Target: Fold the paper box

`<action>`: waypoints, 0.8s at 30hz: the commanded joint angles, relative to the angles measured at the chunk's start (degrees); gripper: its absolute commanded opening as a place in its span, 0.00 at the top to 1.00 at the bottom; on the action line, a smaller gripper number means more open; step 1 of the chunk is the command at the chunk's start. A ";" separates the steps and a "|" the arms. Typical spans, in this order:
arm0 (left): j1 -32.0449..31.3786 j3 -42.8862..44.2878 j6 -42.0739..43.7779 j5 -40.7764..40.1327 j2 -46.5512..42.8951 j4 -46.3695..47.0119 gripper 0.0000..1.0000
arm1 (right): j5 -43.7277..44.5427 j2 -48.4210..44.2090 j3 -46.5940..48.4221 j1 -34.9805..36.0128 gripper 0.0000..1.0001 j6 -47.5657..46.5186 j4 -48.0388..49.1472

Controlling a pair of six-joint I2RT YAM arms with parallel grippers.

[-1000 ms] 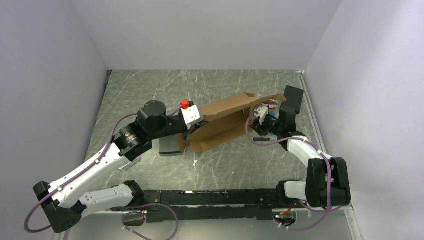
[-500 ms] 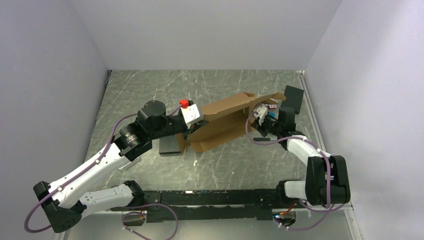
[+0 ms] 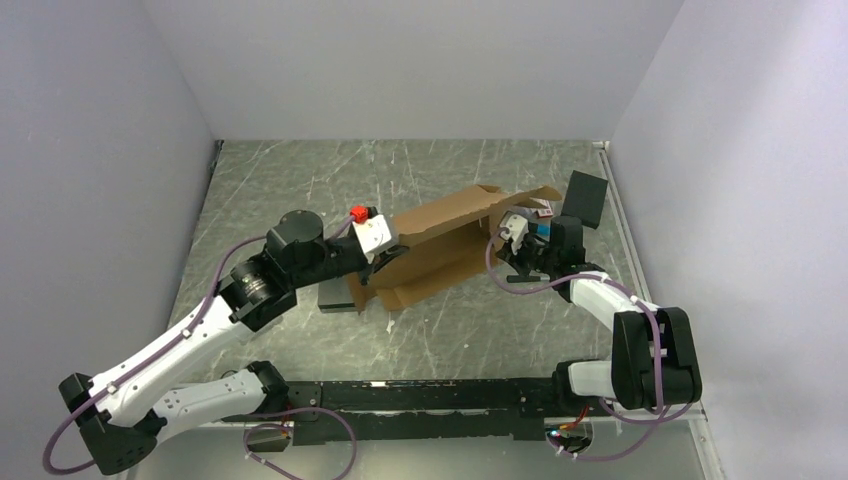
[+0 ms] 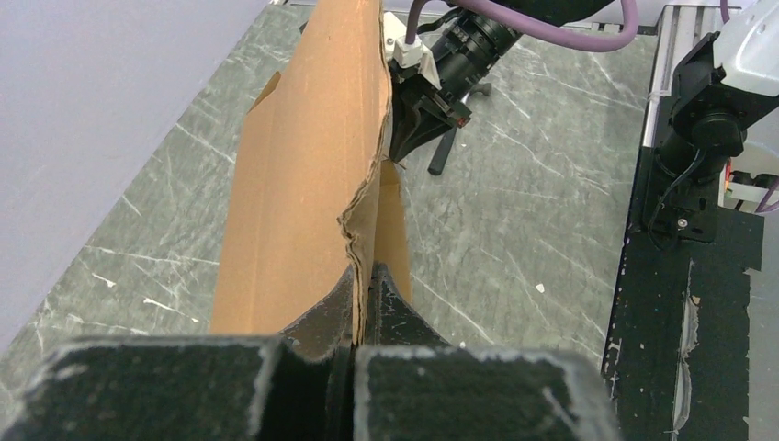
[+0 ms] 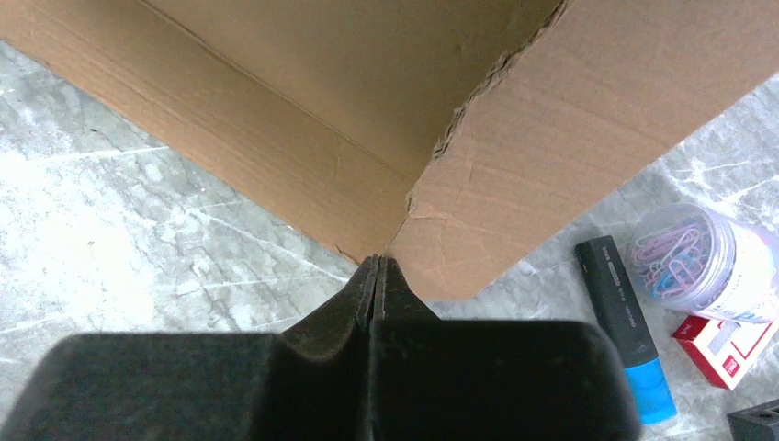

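The paper box (image 3: 440, 245), a brown cardboard sheet with flaps, stands partly folded on edge mid-table. My left gripper (image 3: 385, 258) is shut on its left end; in the left wrist view the fingertips (image 4: 367, 285) pinch the ragged edge of the upright cardboard (image 4: 303, 165). My right gripper (image 3: 510, 238) is at the box's right end. In the right wrist view its jaws (image 5: 377, 265) are pressed together with nothing seen between them. The tips touch the low corner where a side flap (image 5: 551, 138) meets the main panel (image 5: 276, 119).
A black block (image 3: 585, 198) stands at the back right. A dark flat block (image 3: 335, 295) lies by the box's left end. A black and blue marker (image 5: 625, 322), a jar of paper clips (image 5: 703, 262) and a small red and white box (image 5: 726, 344) lie beside the right flap.
My left arm has drawn back toward the near left, pulling the box's left end slightly that way. My right gripper has shifted a little left with the box's right end.
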 commanded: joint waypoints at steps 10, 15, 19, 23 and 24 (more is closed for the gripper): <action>-0.35 -1.68 -1.99 -0.39 -2.78 -2.02 1.00 | -1.20 -2.10 2.59 -1.53 0.85 -3.74 -3.10; -0.40 -1.98 -1.90 -0.17 -3.06 -1.63 1.00 | -3.12 -3.69 2.34 -2.91 0.76 -4.59 -4.48; -0.31 -2.20 -1.99 0.02 -3.31 -1.41 1.00 | -3.19 -4.03 1.98 -3.06 0.67 -4.40 -4.10; -0.31 -2.38 -2.08 0.02 -3.48 -1.28 1.00 | -2.57 -3.41 1.95 -3.23 0.55 -3.84 -3.61; -0.33 -2.52 -2.12 0.08 -3.50 -1.19 1.00 | -2.27 -3.29 1.85 -3.31 0.53 -3.79 -3.25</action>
